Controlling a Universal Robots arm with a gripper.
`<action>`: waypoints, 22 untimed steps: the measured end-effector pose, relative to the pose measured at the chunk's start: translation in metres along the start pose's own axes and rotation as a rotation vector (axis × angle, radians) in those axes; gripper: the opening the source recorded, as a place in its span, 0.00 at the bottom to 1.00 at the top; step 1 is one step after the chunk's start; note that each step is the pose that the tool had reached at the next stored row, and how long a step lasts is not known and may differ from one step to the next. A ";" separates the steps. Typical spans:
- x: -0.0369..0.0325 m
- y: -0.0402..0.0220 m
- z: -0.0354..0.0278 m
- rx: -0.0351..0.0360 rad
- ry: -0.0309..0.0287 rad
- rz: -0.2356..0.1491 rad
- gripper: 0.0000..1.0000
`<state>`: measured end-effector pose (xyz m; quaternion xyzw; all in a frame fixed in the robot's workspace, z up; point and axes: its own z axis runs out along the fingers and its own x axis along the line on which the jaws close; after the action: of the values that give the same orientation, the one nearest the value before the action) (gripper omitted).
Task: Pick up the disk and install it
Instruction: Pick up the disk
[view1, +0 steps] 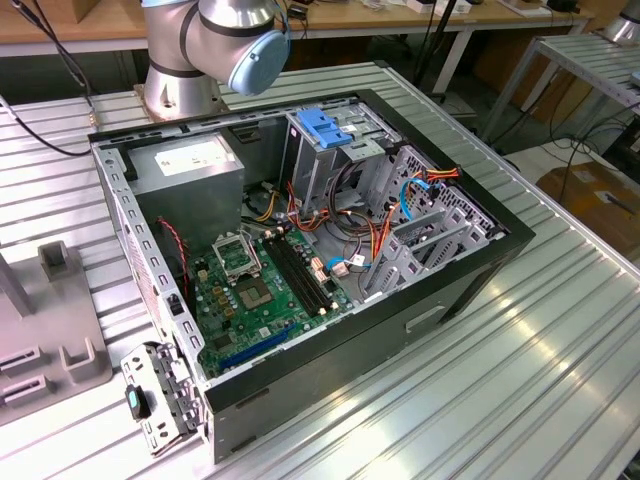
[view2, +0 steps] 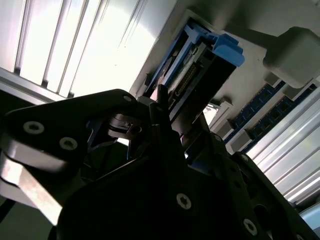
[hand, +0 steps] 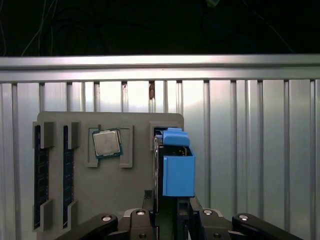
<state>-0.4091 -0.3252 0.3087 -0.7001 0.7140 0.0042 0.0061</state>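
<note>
Black gripper (hand: 172, 209), nearest in first wrist view, astride flat hard disk in blue plastic frame (hand: 178, 172); whether clamped, cannot tell. Disk upright on edge in slot of flat grey holder tray (hand: 115, 185), beside square silver processor chip (hand: 106, 143). Ribbed metal table (hand: 250, 150) beyond. Open black computer case (view1: 470, 290) at centre of exterior view.

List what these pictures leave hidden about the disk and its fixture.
- Disk label: in the first wrist view the disk stands edge-on, showing its blue frame, not its faces.
- Disk's lower end: the gripper covers it in both wrist views.
- Grey fixture: cut off by the exterior view's left edge.
</note>
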 end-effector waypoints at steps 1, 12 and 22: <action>0.0000 0.0000 -0.0008 0.0000 -0.0001 0.000 0.35; -0.0001 -0.0001 -0.0080 0.0004 0.0000 0.000 0.35; -0.0001 0.0002 -0.0093 0.0003 0.0000 0.000 0.35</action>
<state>-0.4093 -0.3252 0.3180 -0.7001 0.7140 0.0041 0.0062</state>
